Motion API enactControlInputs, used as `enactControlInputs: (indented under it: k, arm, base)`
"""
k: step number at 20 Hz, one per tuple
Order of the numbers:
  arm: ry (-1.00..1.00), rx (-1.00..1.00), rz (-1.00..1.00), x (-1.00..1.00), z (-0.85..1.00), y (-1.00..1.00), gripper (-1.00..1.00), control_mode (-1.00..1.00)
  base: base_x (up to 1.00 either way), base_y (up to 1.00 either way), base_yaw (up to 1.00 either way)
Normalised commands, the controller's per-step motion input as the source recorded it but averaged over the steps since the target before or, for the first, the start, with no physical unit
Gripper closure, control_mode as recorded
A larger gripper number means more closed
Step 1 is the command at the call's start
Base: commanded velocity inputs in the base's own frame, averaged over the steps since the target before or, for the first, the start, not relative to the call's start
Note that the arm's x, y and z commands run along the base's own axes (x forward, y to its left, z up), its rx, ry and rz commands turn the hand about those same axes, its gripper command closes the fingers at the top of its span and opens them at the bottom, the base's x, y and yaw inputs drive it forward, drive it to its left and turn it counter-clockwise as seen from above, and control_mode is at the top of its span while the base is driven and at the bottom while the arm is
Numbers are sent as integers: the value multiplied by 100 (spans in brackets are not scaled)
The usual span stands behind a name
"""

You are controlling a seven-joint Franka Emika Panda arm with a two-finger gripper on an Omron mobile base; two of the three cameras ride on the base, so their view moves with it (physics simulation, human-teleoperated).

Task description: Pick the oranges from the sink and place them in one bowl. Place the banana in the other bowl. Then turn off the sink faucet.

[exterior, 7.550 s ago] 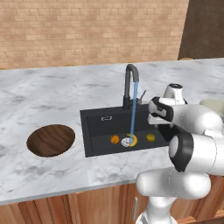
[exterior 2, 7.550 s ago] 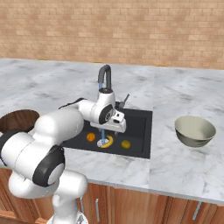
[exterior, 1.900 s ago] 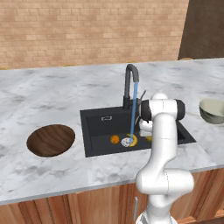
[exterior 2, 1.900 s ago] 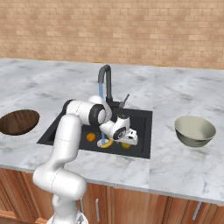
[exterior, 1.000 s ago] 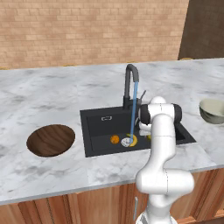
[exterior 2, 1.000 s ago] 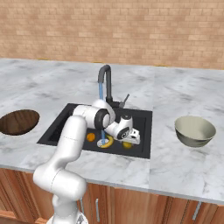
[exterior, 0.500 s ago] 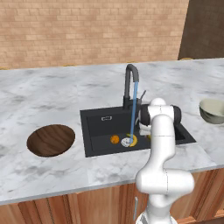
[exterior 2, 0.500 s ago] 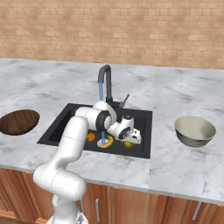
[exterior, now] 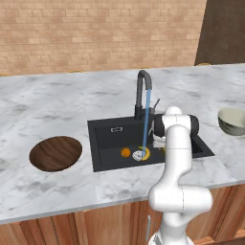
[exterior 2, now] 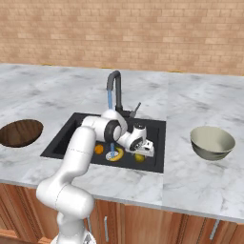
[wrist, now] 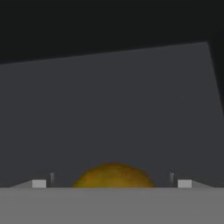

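As we find it, the task has barely begun.
Claw: the gripper (exterior 2: pixel 147 148) is low inside the sink (exterior 2: pixel 71 128), jaws spread wide, gripping nothing; we see the dull orange (wrist: pixel 113 175) centred between the fingertips (wrist: pixel 39 183).
Fruit: the bright orange (exterior: pixel 125 152) and the banana (exterior: pixel 146 153) lie on the sink floor beside the drain; the dull orange (exterior 2: pixel 138 157) lies just under the gripper.
Bowls: the wooden bowl (exterior: pixel 55 153) left of the sink and the pale bowl (exterior 2: pixel 212 142) right of it both hold nothing.
Faucet: the faucet (exterior: pixel 142 94) at the sink's back edge is running.
Done: nothing that we can confirm.
Left: both oranges, banana, shutting the faucet.
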Motion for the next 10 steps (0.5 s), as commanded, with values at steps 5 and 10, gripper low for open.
enactControlInputs:
  k: [5,10]
  arm:
    - [0,0,0,-47,-15,0,-100,-100]
    - [0,0,0,-10,-36,0,100,-100]
  base:
    - [0,0,0]
    - [0,0,0]
